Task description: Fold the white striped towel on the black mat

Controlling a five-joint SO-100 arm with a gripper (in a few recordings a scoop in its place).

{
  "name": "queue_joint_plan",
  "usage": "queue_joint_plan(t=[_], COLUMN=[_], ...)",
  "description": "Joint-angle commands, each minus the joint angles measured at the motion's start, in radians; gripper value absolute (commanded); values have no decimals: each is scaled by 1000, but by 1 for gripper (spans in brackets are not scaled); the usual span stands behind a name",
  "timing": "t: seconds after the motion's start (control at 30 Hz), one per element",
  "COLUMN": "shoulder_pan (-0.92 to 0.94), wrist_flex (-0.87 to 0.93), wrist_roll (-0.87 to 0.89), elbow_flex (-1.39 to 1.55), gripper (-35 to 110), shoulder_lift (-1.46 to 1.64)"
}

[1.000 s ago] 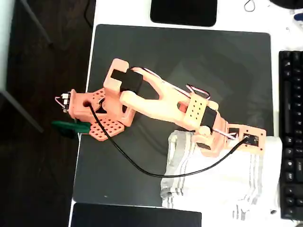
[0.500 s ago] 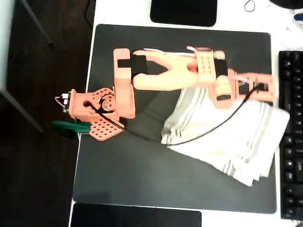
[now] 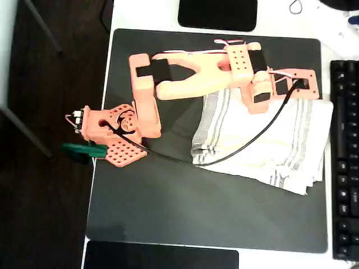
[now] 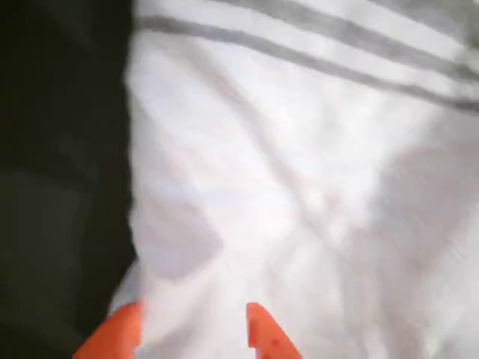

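Note:
The white striped towel (image 3: 263, 143) lies folded in layers on the right half of the black mat (image 3: 168, 207), with grey stripes near its left and right edges. In the overhead view my orange arm reaches right over the towel's top edge, and the gripper (image 3: 309, 92) hangs above the towel's upper right corner. The wrist view shows the gripper (image 4: 191, 333) with its two orange fingertips (image 4: 262, 336) apart. Flat towel cloth (image 4: 299, 187) fills the gap between them, and its edge runs beside the left fingertip, next to the dark mat (image 4: 60, 187).
A black keyboard (image 3: 345, 157) runs along the right edge, just beyond the towel. Glossy black rectangles sit at the top (image 3: 219, 14) and bottom (image 3: 162, 258) of the white table. My arm's base (image 3: 115, 134) stands on the mat's left edge.
The arm swung from the towel's top edge up to the top of the mat, carrying cloth with it. The towel shifted upward and now lies flatter and folded over.

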Motion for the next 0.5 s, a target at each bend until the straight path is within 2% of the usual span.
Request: queue_joint_plan(t=[0.0, 0.2, 0.37, 0.47], shoulder_pan=[20, 52, 115, 114], wrist_flex=[64, 222, 212, 230], wrist_roll=[55, 112, 101, 95], elbow_flex=[29, 196, 387, 463], gripper=[18, 19, 17, 5], shoulder_lift=[117, 314, 495, 638])
